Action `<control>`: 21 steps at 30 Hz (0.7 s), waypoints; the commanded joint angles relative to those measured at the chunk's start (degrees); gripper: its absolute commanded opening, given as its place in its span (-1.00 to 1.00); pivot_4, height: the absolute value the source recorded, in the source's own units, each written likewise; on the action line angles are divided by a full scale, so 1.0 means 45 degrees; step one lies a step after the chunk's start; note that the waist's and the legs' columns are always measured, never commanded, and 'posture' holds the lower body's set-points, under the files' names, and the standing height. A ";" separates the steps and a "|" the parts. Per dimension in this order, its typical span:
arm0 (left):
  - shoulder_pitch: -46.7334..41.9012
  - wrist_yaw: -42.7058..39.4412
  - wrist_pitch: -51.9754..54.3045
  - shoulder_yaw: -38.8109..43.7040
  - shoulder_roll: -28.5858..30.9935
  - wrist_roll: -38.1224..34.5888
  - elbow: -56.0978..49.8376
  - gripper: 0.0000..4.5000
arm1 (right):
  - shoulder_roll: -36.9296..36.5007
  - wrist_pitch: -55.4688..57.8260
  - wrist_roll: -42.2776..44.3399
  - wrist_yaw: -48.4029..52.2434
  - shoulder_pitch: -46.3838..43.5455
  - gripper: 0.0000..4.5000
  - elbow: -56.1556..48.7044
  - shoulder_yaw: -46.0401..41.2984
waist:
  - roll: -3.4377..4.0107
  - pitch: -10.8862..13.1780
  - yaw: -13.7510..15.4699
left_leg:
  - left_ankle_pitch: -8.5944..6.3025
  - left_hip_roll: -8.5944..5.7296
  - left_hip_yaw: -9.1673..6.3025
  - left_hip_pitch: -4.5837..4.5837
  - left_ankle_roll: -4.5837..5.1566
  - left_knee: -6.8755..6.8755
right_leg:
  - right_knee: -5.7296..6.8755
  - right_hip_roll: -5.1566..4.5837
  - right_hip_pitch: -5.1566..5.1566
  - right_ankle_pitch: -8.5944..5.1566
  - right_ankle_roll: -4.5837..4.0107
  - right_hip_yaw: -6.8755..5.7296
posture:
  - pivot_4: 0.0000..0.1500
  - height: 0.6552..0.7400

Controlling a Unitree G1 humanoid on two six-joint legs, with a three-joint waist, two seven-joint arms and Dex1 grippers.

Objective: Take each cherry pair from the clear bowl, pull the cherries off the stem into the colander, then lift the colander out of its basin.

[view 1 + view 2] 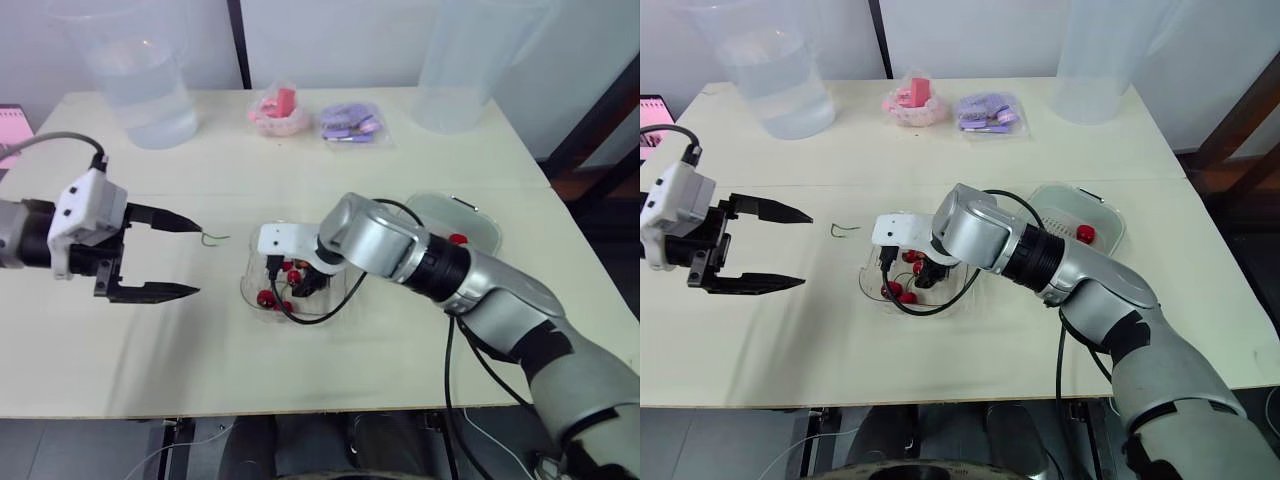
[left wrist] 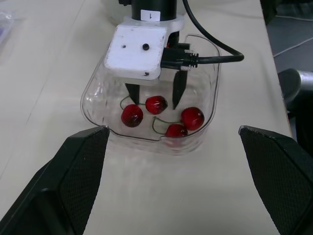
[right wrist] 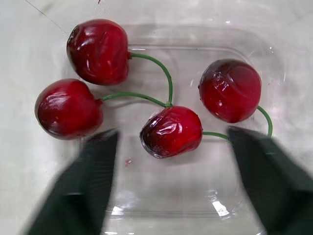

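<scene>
The clear bowl [image 1: 250, 272] sits mid-table and holds two stemmed cherry pairs. One pair [image 3: 98, 51] lies with its stems joined beside a second pair [image 3: 230, 90]. My right gripper [image 1: 290, 282] reaches down into the bowl, open, its fingertips either side of one cherry [image 3: 171, 131]; the same cherry [image 2: 156, 104] shows in the left wrist view too. My left gripper [image 1: 198, 260] hovers open and empty to the left of the bowl, pointing at it. The white colander [image 1: 1065, 212] rests in its clear basin [image 1: 1118, 226] to the right, with one red cherry [image 1: 1085, 234] inside.
A loose green stem [image 1: 213, 238] lies on the table between my left gripper and the bowl. At the back stand a water jug [image 1: 140, 85], a pink packet [image 1: 278, 110], a purple packet [image 1: 350, 122] and a tall clear container [image 1: 470, 60].
</scene>
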 commanded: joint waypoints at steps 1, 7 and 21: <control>-0.0070 0.0084 0.0020 0.0521 0.0146 -0.0137 -0.0246 1.00 | -0.0083 -0.0207 -0.0259 0.0097 0.0000 -0.48 -0.0363 -0.0095 | 0.0000 0.0000 0.0001 | 0.0000 0.0000 0.0000 0.0000 0.0000 0.0000 | 0.0000 0.0000 0.0000 0.0000 0.0000 0.0000 | 1.00 0.92; -0.0218 0.0170 0.0113 0.0448 0.0098 -0.0202 -0.0188 1.00 | -0.0866 -0.1184 -0.0636 0.0605 -0.0139 -0.77 -0.1302 -0.0031 | 0.0001 0.0001 0.0018 | 0.0000 0.0000 0.0000 -0.0001 0.0000 0.0000 | -0.0003 -0.0001 0.0000 0.0000 0.0000 0.0000 | 1.00 0.92; -0.2292 0.2089 0.3086 0.0236 -0.1345 -0.2309 0.0461 1.00 | -0.4990 -1.2738 -0.4650 0.0180 0.1035 -0.77 -0.4027 -0.1844 | -0.0001 -0.0001 -0.0007 | 0.0000 -0.0002 -0.0004 0.0003 0.0001 0.0002 | -0.0016 0.0001 0.0010 0.0002 0.0004 0.0000 | 1.00 0.92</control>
